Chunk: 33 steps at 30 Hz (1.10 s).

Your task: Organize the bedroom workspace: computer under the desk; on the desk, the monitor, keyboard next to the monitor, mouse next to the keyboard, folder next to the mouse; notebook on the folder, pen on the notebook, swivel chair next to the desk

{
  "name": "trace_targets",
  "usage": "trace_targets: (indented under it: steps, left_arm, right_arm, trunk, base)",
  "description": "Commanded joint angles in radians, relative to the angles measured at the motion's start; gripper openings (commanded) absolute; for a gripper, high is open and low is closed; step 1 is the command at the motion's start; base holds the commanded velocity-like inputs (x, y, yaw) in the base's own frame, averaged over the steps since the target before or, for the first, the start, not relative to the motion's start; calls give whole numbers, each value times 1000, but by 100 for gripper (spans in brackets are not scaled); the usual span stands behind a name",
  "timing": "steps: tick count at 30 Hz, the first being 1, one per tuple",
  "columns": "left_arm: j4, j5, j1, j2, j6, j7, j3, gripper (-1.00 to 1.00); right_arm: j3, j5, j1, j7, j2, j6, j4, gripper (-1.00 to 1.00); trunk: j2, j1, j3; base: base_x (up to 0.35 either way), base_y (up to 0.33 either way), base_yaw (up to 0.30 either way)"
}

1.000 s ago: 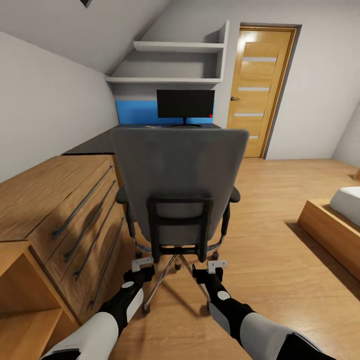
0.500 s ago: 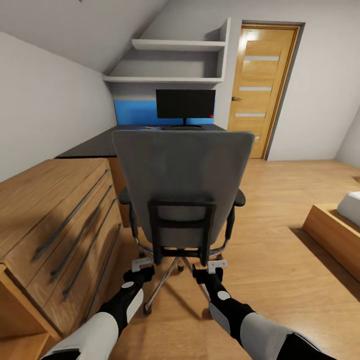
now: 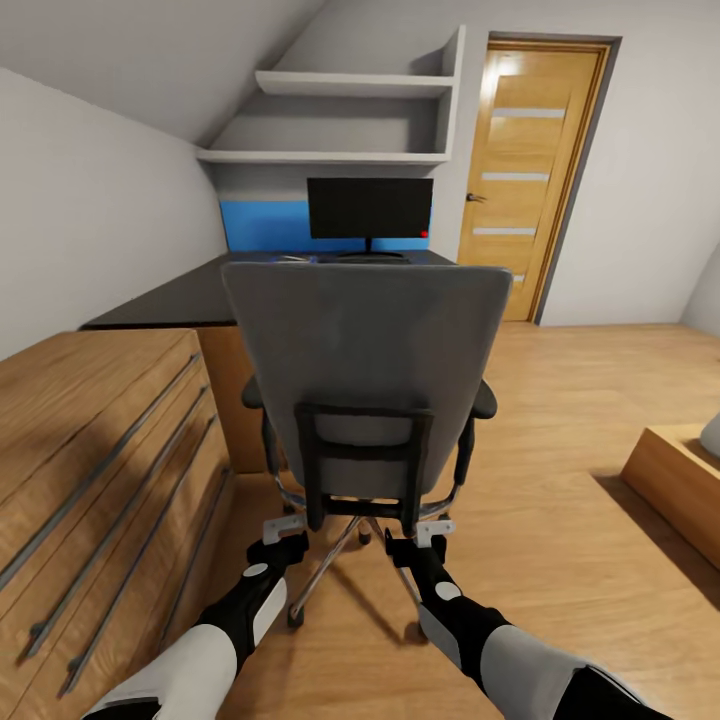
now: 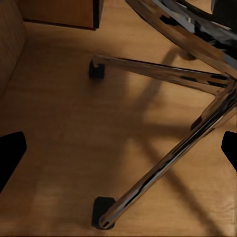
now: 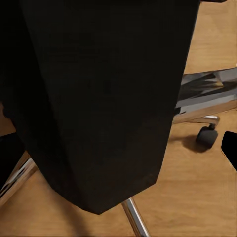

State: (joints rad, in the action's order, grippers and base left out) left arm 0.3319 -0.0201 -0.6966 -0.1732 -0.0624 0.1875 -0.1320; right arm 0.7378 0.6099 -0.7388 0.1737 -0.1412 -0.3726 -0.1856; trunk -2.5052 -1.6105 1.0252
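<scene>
Swivel chair [image 3: 366, 380], back toward the robot, before the desk [image 3: 190, 290] bearing the monitor [image 3: 370, 208]; left gripper [image 3: 282, 531] and right gripper [image 3: 420, 535] behind the chair, fingers spread, holding nothing.

This is a bedroom in a home, tucked under a sloping ceiling and doubling as a study corner. At twelve o'clock a grey swivel chair [image 3: 365, 370] stands with its back to me, and beyond it a black desk [image 3: 175, 295] with a blue back panel carries a dark monitor [image 3: 370, 208]. White wall shelves [image 3: 340, 120] sit in the alcove above. At one o'clock there is a wooden door [image 3: 525, 170] with frosted panes. A light wooden dresser [image 3: 90, 470] with long bar handles runs along at nine o'clock. At three o'clock the wooden edge of a bed frame [image 3: 680, 490] shows, over warm plank flooring [image 3: 560, 560].
</scene>
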Motion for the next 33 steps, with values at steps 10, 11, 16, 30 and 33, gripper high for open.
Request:
trace_targets:
  steps: [10,11,16,30,33]
  left_arm:
    - [1,-3,-1,-1,-4,-3,-1,100]
    - [1,-3,-1,-1,-4,-3,-1,100]
    - [1,-3,-1,-1,-4,-2,-1,100]
    - [2,-2,-1,-1,-7,0,-1,100]
    - [2,-2,-1,-1,-7,0,-1,100]
  right_arm:
    - [8,5,-1,6,0,-3,0,100]
    - [8,5,-1,6,0,-3,0,100]
    - [9,5,-1,6,0,-3,0,100]
    - [9,5,-1,6,0,-3,1,100]
    - [9,5,-1,6,0,-3,1,100]
  trunk:
    - [0,0,1]
    - [0,0,1]
    - [0,0,1]
    - [0,0,1]
    - [0,0,1]
  base:
    - [203,-256,0]
    - [51,-325,0]
    - [18,-337,0]
    - [251,-164,0]
    - [320,-21,0]
